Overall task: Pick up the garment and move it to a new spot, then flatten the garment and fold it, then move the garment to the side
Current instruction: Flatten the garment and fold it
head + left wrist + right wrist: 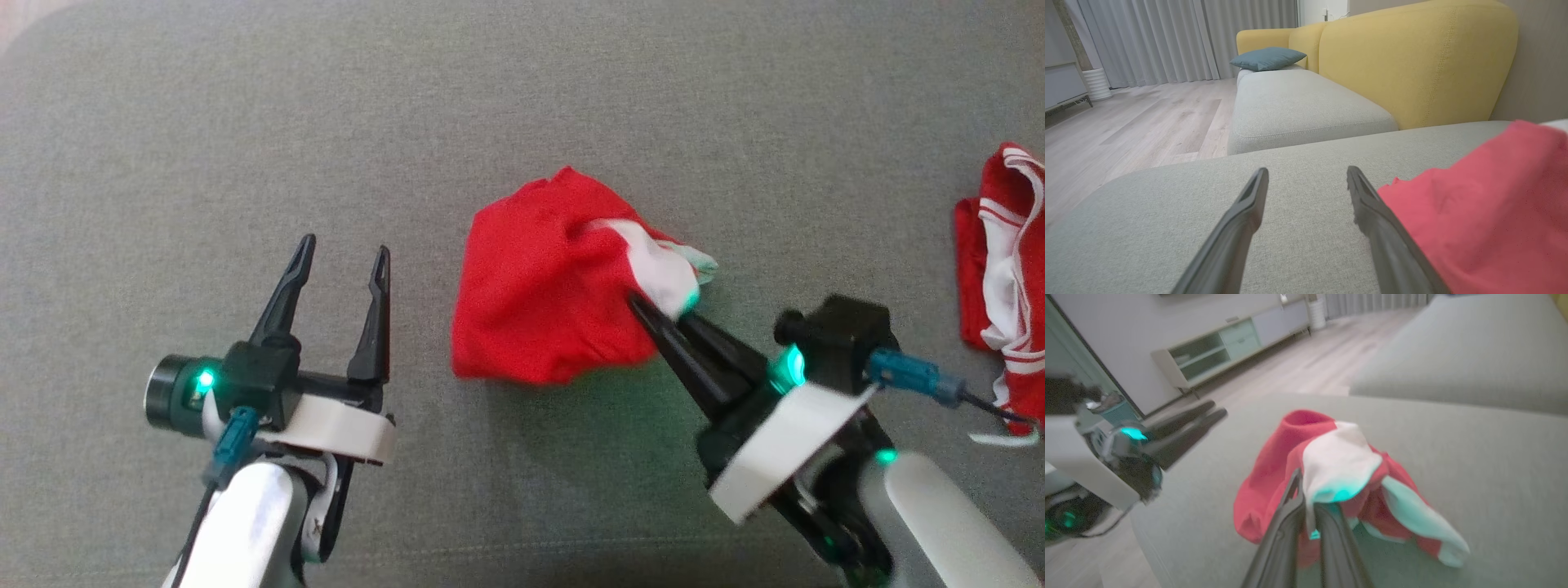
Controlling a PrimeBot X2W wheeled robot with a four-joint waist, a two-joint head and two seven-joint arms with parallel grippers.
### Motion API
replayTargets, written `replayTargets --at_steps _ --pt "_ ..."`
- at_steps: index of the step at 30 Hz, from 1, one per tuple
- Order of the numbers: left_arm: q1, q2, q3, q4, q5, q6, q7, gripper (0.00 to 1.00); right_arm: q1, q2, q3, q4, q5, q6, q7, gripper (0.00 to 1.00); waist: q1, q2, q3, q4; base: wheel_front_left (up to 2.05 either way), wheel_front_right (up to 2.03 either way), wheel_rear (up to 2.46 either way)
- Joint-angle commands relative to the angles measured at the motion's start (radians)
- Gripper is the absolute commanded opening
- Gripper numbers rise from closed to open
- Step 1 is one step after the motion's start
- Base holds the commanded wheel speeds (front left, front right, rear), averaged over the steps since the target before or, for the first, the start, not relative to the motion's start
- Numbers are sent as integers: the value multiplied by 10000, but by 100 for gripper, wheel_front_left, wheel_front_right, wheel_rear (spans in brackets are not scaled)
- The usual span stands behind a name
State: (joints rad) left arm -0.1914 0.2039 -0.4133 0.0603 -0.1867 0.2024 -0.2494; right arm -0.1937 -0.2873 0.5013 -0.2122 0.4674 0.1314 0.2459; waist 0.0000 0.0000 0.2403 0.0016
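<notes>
The garment is a red cloth with white trim, bunched in a heap on the grey sofa cushion. My right gripper is shut on the garment at its white part, and the cloth rises in a peak around the fingers; the right wrist view shows the garment pinched between the two dark fingers. My left gripper stands open to the left of the heap, nothing between its fingers. In the left wrist view the garment's red edge lies beside the right finger of my left gripper.
A second red and white garment lies at the cushion's right edge. The left wrist view shows a yellow sofa back, a teal pillow and wooden floor beyond the cushion. A low cabinet stands by the wall.
</notes>
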Motion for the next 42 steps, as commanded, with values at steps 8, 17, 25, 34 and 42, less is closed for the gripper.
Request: replayTargets --at_steps 8,17,25,34,42 --pt "-378 135 359 -294 -51 86 -111 100 1839 -454 -1125 -97 109 -7 982 0 0 0 84 -166 0 0 0" --pt "-443 148 327 -274 -62 71 -117 100 2625 -308 -3102 246 -370 -7 1172 0 0 0 145 -268 0 0 0" --pt "-415 124 319 -177 -92 90 -120 100 2306 176 -3608 698 -648 -7 20 100 0 0 -13 -153 0 0 0" --pt "137 160 469 -268 -199 299 -122 100 1978 444 -2964 -553 -1199 -7 -2406 100 0 0 -757 -82 0 0 0" --pt "768 402 585 -542 -205 563 7 100 2632 1009 -3162 -793 -1637 -7 -2659 100 0 0 -1317 -66 0 0 0"
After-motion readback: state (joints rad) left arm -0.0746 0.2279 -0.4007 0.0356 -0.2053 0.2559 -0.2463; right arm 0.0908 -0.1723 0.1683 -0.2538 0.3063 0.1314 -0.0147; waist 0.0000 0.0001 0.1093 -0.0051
